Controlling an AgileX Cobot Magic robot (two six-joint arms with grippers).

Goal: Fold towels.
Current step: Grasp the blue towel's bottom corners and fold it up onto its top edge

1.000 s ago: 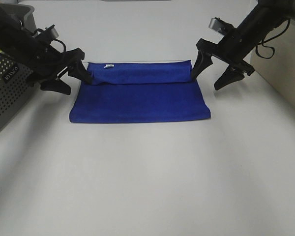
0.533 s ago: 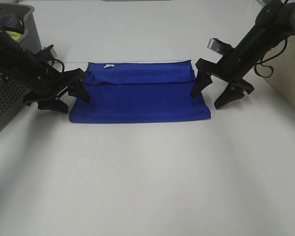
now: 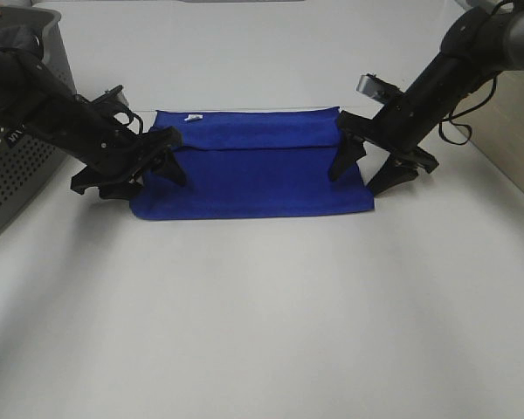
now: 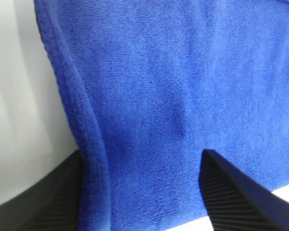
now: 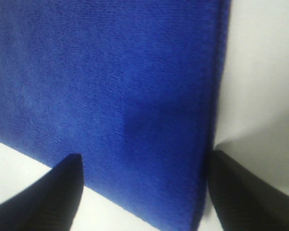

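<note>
MID-FOLD: A royal-blue fuzzy microfibre towel (image 3: pixel 253 170) lies flat on the far half of a plain white table (image 3: pixel 262 323), long side facing the room. Its small white tag (image 3: pixel 192 117) shows on the far edge, near the left-hand corner.

One fold looks done. A narrower band is lapped over along the far side, w/ its lower edge running straight across from end to end. The wider near part reads as flat cloth; how many layers it has can't be told. Judged from that, the job is approx. halfway. At least one more fold seems left, prob. from the near corners, plus squaring up.

Both black arms reach in low from opp. sides, sloping down toward those near corners. The left gripper (image 3: pixel 140 179) sits at the near-left corner w/ its claw apart: one finger over the cloth, the other outside the hem above bare table. Its wrist cam shows the left gripper (image 4: pixel 142 156) w/ the hem running just inside one ribbed finger and nothing pinched.

The right gripper (image 3: pixel 356 181) mirrors it at the near-right corner, claw also apart. Close up, the right gripper (image 5: pixel 145 154) straddles the side hem. Whether any fingertip touches the table can't be told.

A grey perforated plastic basket (image 3: pixel 17 166) stands beside the left arm.
</note>
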